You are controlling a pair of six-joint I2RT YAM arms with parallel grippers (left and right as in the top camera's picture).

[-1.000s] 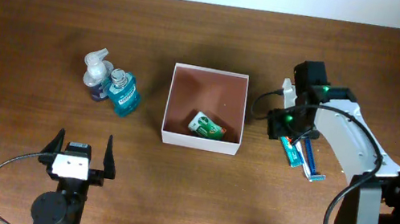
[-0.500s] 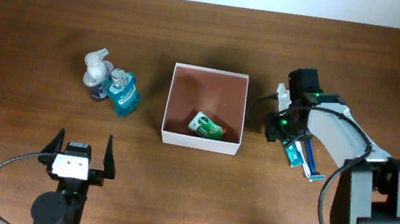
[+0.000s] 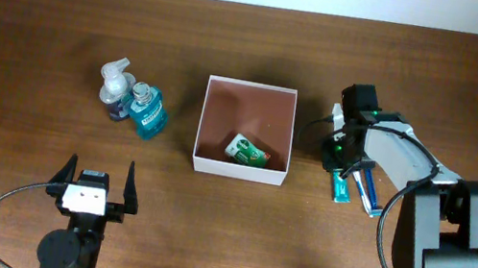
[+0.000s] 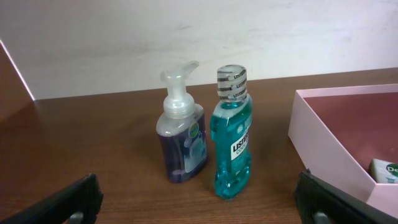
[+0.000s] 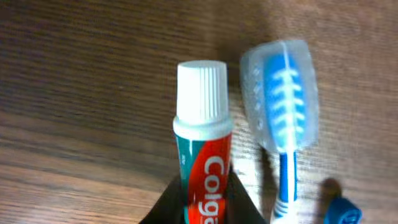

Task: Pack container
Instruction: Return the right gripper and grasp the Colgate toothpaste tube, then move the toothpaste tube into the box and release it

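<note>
While the left gripper [image 3: 100, 172] is held up at the lower left of the overhead view, its fingers are spread wide and hold nothing. Its wrist camera looks straight out between them at two bottles. A clear pump bottle [image 4: 181, 140] of purple soap stands upright. Just to its right, touching or nearly so, stands a blue-green mouthwash bottle [image 4: 232, 146].

Over to the centre of the table, and there's the container [image 3: 248, 108], square, white-walled, pinkish-brown inside. It is well apart from the bottles at its left. One green packet [image 3: 247, 151] lies in its lower right corner, close to the wall.

Now the action at the right! The right gripper [image 3: 340, 168] is down at the tabletop just beyond the container's right wall. In its wrist view the dark fingers [image 5: 169, 200] press in from both sides of a red and green toothpaste tube [image 5: 204, 155]. The white cap points away toward the top of the frame. So that pincer is pinching the tube. Right beside it lies a blue toothbrush [image 5: 283, 93], its head under a clear cover, alongside the tube on the wood.
</note>
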